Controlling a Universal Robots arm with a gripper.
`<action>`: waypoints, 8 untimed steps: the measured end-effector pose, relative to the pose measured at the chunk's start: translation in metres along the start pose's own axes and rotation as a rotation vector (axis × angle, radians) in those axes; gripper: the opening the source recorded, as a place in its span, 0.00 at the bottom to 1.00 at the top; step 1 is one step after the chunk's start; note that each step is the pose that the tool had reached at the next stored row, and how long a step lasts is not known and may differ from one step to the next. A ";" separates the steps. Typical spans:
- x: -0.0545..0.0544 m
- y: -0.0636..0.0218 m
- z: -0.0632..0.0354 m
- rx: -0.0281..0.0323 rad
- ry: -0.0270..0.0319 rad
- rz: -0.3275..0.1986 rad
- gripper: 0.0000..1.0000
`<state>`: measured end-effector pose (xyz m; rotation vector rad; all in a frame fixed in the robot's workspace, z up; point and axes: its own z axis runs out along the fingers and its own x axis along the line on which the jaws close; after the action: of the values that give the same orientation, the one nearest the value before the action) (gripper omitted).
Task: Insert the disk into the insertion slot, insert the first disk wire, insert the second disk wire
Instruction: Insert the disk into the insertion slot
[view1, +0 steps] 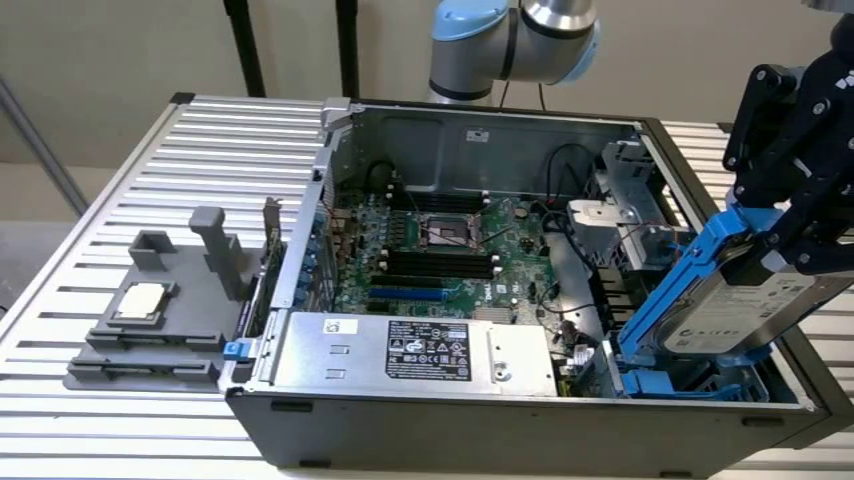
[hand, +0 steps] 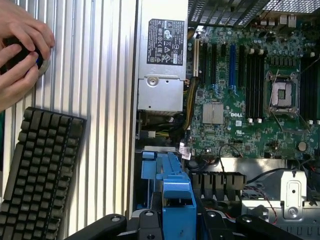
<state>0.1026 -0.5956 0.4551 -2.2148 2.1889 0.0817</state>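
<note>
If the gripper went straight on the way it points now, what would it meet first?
Probably the insertion slot: the gripper holds the disk tilted, its lower end at the slot's blue tabs. Depth is unclear, so the disk might catch the slot's rim first.

Tilted black pincer (view1: 797, 245), jaws tight on the disk (view1: 727, 320) at its upper end

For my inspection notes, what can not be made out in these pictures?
- Exterior view: the gripper is cut off by the right edge; the disk covers much of the slot.
- Wrist view: a hand covers most of a dark object; the keyboard is cut off by the picture's edge.
</note>
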 end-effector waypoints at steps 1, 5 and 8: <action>0.000 -0.0004 0.0005 0.0000 -0.0001 0.000 0.33; 0.000 -0.0015 0.0025 0.0001 -0.0001 0.000 0.33; 0.000 -0.0017 0.0041 0.0001 -0.0009 0.000 0.33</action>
<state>0.1042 -0.5956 0.4510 -2.2143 2.1883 0.0826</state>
